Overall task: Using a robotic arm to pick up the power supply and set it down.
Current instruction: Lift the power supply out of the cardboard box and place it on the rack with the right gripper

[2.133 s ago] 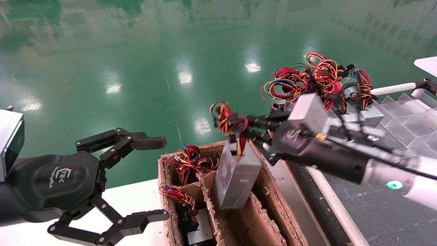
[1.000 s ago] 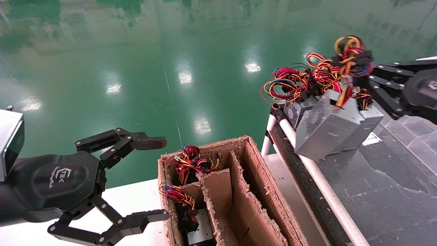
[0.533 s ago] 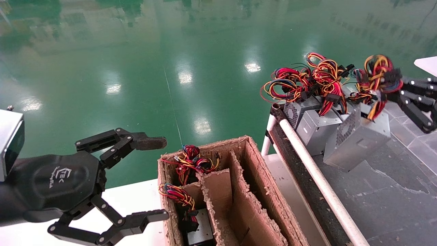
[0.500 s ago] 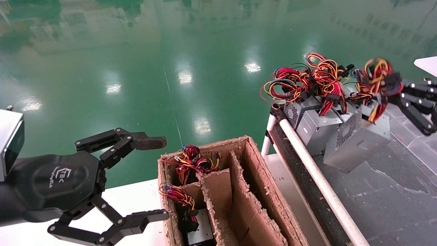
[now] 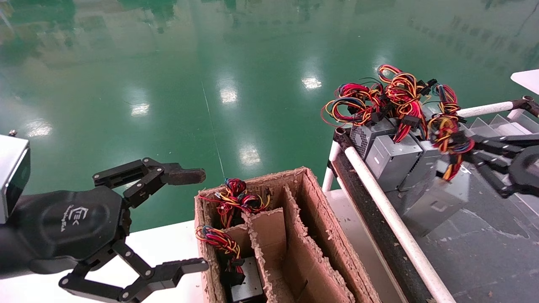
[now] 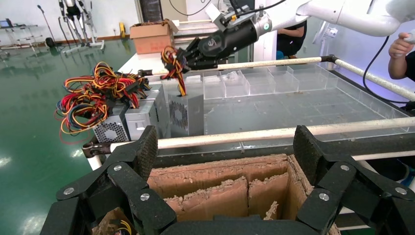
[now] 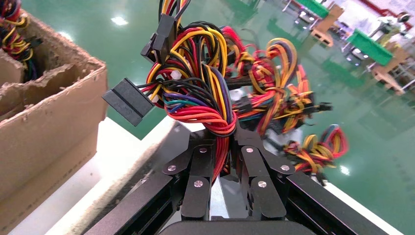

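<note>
A: Where does the head view look from?
B: High up, forward and down, the left gripper (image 5: 185, 221) near its lower corner.
A: And the wrist views?
B: The left faces outward between its gripper's fingers (image 6: 136, 154); the right sits tight behind the right gripper (image 7: 226, 147). All share the wire bundle (image 5: 449, 141) (image 6: 172, 58) (image 7: 198, 93).

Right claw (image 5: 465, 153) clamped closed; left claw (image 5: 198, 219) parked, spread wide.

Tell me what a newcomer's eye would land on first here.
First, the right gripper pinching the bright wire bundle of a grey power supply, at the dark platform's near end of a row of similar units. Then the open left gripper parked beside the cardboard box.
</note>
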